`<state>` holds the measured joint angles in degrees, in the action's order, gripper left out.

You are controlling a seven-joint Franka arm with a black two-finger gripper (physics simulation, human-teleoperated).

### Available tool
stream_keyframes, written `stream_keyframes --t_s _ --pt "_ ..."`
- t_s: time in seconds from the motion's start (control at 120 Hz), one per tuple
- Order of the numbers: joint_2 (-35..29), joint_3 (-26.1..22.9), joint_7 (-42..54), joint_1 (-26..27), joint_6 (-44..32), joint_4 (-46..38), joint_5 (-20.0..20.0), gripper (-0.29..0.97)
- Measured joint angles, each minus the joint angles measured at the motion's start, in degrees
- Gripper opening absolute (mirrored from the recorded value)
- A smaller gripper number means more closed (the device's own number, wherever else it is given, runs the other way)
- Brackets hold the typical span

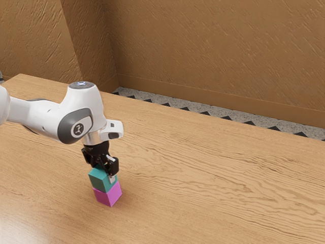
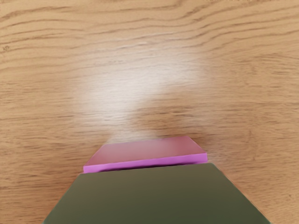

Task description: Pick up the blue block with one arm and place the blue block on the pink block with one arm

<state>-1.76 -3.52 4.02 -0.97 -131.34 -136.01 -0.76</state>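
Observation:
The blue block (image 1: 101, 182), teal in this light, sits squarely on top of the pink block (image 1: 108, 194) on the wooden table (image 1: 213, 168), toward the exterior view's lower left. My gripper (image 1: 104, 171) points straight down over the stack, and its black fingers clasp the blue block's upper part from two sides. In the wrist view the blue block (image 2: 159, 196) looms dark right under my hand. A strip of the pink block's top (image 2: 145, 156) sticks out beyond it.
The arm's white forearm (image 1: 45, 119) reaches in from the exterior view's left. Brown walls (image 1: 213, 46) and a patterned floor strip (image 1: 244, 117) lie beyond the table's far edge.

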Motion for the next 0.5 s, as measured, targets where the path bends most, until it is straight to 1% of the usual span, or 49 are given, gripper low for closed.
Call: stream_keyframes --t_s 0.142,0.325,0.45,0.5 --pt "-0.03 0.01 0.49 -0.10 0.06 -0.01 -0.37 0.53" --pt "-0.33 -0.01 0.99 0.25 0.12 0.02 -0.48 0.62" --pt "-7.07 0.00 1.24 0.37 0.16 -2.98 -0.55 0.65" --pt "-8.59 -0.02 1.32 0.46 0.18 -3.68 -0.58 0.65"
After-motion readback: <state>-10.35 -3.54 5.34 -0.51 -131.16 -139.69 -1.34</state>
